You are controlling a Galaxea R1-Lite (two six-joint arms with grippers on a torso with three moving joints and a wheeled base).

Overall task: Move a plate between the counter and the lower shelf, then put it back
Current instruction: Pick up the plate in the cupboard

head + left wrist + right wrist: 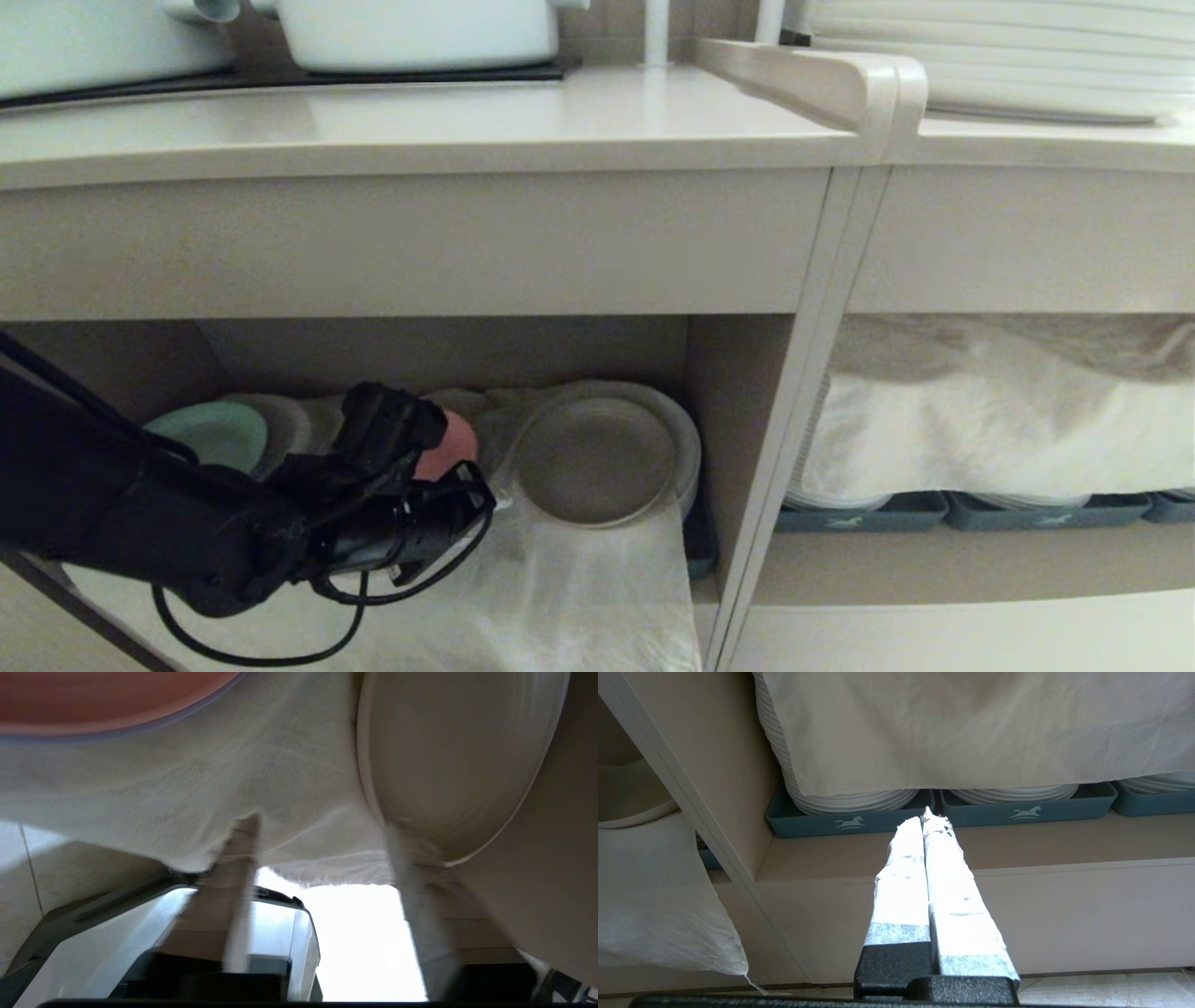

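My left gripper (322,840) reached into the beige-walled lower shelf (448,350), fingers (240,868) parted over the whitish cloth lining (579,588), holding nothing. The small round matte cream-beige plate (596,459) sat just to its right, on a stack of plates, touching one finger in the wrist view. A pink plate (448,448) lay behind the gripper. My right gripper (927,819) hung with fingers pressed together before the blue-grey trays (850,823). The smooth beige tabletop (420,126) ran above.

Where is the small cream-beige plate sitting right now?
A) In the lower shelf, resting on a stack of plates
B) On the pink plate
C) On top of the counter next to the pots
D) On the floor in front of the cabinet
A: the plate lies in the lower shelf atop a stack of plates, under the counter.
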